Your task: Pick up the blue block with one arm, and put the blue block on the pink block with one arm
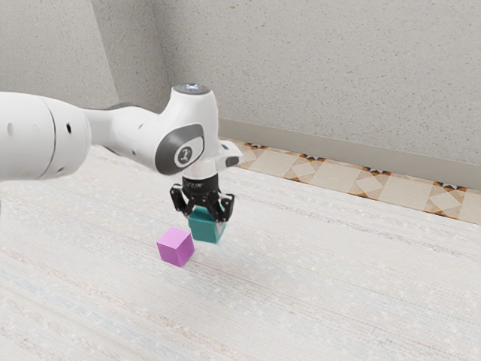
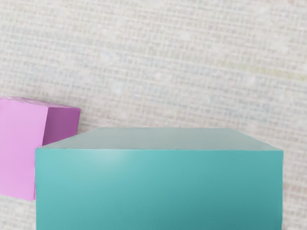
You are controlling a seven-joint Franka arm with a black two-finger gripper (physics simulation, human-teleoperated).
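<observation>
Arm [image 1: 113,139] of mine comes in from the exterior view's left over the pale woven desk [image 1: 338,286]. Next, the pink block [image 1: 176,247] rests on the desk, close beside the blue block [image 1: 207,230] at about 8 o'clock from it. My end effector [image 1: 204,218] points down, its black fingers clamped on the blue block, teal in colour, from two sides. I cannot tell whether it clears the desk. In the wrist view the blue block [image 2: 158,187] sits under my hand, with the pink block [image 2: 21,148] alongside. At 2 o'clock, patterned floor tiles [image 1: 391,184] meet the wall [image 1: 338,68].
</observation>
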